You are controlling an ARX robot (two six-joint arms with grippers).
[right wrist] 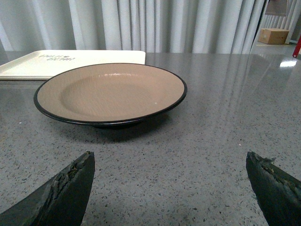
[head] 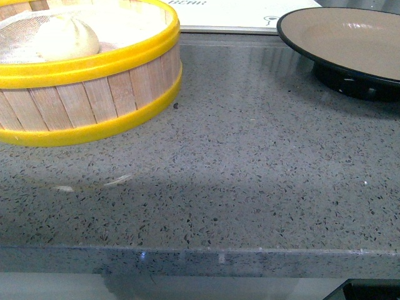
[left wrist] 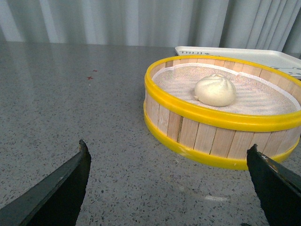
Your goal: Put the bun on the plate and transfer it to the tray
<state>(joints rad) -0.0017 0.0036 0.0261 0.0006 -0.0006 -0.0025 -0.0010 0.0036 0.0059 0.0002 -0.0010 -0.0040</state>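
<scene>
The white bun (head: 65,37) lies on the cloth liner inside the yellow-rimmed wooden steamer basket (head: 94,94) at the front view's upper left; it also shows in the left wrist view (left wrist: 215,90). The tan plate (head: 350,40) with black rim stands at the upper right, empty, and shows in the right wrist view (right wrist: 110,92). The cream tray (head: 244,15) lies behind, between them. My left gripper (left wrist: 168,150) is open, short of the basket. My right gripper (right wrist: 169,162) is open, short of the plate. Neither arm shows in the front view.
Everything rests on a grey speckled stone counter (head: 237,175) whose front edge runs along the bottom of the front view. Pale curtains (right wrist: 155,23) hang behind the counter. A cardboard box (right wrist: 275,35) sits far off at the back.
</scene>
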